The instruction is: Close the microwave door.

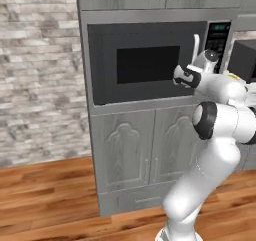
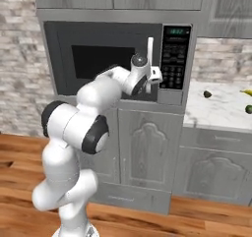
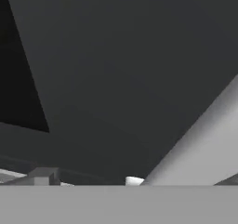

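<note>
My two-finger gripper [image 2: 156,77] sits right against the wide black microwave door [image 1: 145,62], near its white vertical bar handle [image 2: 150,49]. I cannot tell how far my fingers are spread. The door lies flush across the built-in microwave [image 2: 175,49] front.

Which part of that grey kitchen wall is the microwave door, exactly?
Find the grey cabinets; set into them is the microwave. The microwave door is its wide black front panel, left of the button panel. Unlike the cabinet doors, it has a dark glass window and a vertical white bar handle.
</note>
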